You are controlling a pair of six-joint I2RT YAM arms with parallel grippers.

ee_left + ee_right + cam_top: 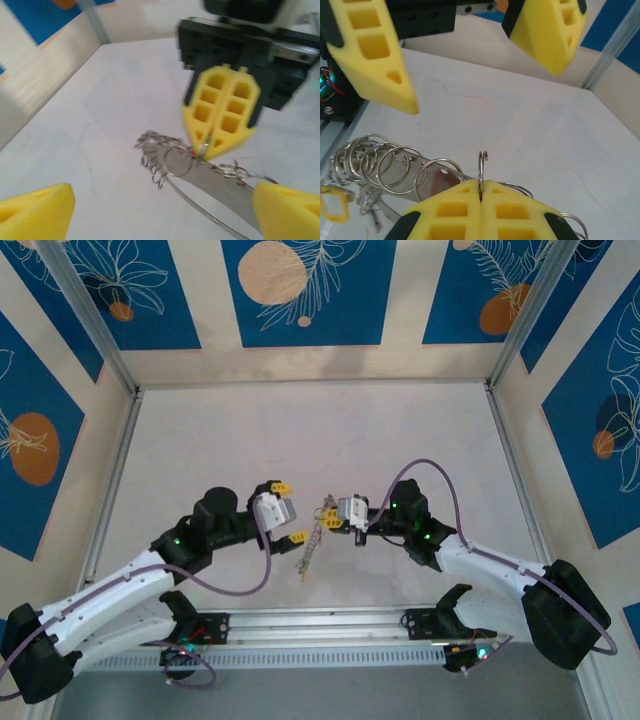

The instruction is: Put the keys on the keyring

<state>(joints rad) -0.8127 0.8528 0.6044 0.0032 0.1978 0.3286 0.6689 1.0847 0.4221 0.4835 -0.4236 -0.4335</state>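
Worktop (300, 430), pale, with both arms reaching in over its near part. Right gripper (330, 514) pointing left, fingers (455, 210) pressed flat together and pinching the keyring (481, 170): thin silvery wire, seen edge-on from the right wrist, standing upright out of the closed tips, small hooked end at the top. Just beside it, more wire loops (375, 160) threaded in a row along a flat metal strip (210, 184) with holes. In the top view, strip slanting down from the right gripper toward the near rail (310, 625), cannot tell whether its lower end is touching the worktop. Keys (370, 212): small silvery pieces bunched under the loops at the left of the right-wrist view, yellow tag (332, 205) just beside them; too crowded to count. Left gripper (291, 511) facing the right one, near it but apart, fingers (375, 55) spread wide, holding nothing and touching nothing. From the left wrist, same spread: one yellow tip at each lower corner, strip and loops between them, closed right tips straight ahead with a sliver of wire at their seam. From the right wrist, left tips at the top of the view, one on each side, apart from the loops.
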